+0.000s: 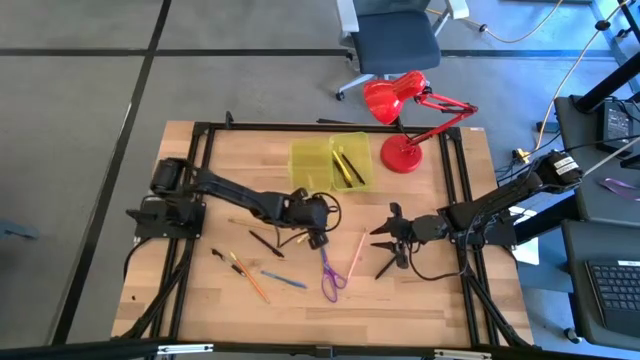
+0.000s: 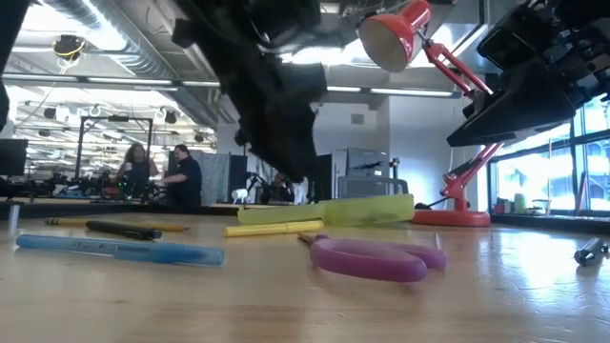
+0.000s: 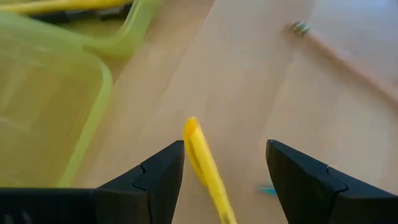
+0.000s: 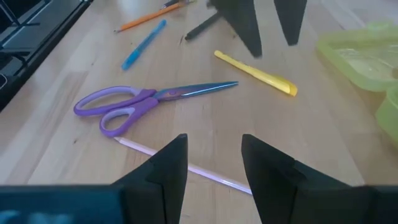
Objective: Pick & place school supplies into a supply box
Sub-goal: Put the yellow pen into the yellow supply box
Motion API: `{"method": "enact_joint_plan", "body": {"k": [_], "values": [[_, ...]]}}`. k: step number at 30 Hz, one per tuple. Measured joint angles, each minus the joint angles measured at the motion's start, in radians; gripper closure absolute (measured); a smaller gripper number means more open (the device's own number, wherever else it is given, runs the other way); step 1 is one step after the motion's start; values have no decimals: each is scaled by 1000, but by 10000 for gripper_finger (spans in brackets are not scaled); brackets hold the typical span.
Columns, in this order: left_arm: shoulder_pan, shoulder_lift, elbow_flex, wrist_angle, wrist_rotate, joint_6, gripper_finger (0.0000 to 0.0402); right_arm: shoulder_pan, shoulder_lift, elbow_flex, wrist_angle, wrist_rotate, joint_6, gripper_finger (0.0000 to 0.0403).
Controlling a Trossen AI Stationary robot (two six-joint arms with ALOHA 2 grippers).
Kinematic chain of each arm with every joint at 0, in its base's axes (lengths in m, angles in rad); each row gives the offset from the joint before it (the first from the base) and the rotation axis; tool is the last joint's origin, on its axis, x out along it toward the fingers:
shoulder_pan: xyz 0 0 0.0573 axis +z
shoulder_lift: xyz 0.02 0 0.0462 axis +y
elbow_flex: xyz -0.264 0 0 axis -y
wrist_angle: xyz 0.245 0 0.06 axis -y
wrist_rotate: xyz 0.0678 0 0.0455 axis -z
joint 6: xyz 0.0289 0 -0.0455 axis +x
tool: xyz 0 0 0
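The supply box (image 1: pixel 330 163) lies open near the table's far edge, with pens in its right half (image 1: pixel 348 165). My left gripper (image 3: pixel 225 146) is open above a yellow pen (image 3: pixel 205 168), one finger on either side of it; the right wrist view shows those fingers (image 4: pixel 249 28) hanging just over the pen (image 4: pixel 255 73). My right gripper (image 4: pixel 214 140) is open over a pale pink pencil (image 4: pixel 186 165), beside the purple-handled scissors (image 4: pixel 143 99). A blue pen (image 1: pixel 285 280), an orange pencil (image 1: pixel 250 280) and black pens (image 1: pixel 265 243) lie flat on the table's near left part.
A red desk lamp (image 1: pixel 403 150) stands on its round base right of the box. Black frame rails (image 1: pixel 455 190) run along the table's sides. An office chair (image 1: pixel 395 40) stands beyond the far edge. In the low view, people (image 2: pixel 181 176) stand far back in the room.
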Motion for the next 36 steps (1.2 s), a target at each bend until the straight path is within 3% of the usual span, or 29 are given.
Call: {"method": "enact_joint_plan", "body": {"k": [10,24,28,36], "values": [[18,95,14,-19,-43,-52,183,0,0,0,8,0,9,247],[40,163,18,-10,25,-80,188,0,0,0,4,0,9,247],[39,169,17,-11,29,-104,214,0,0,0,5,0,8,247],[39,168,16,-9,40,-100,310,0,0,0,4,0,7,247]]}}
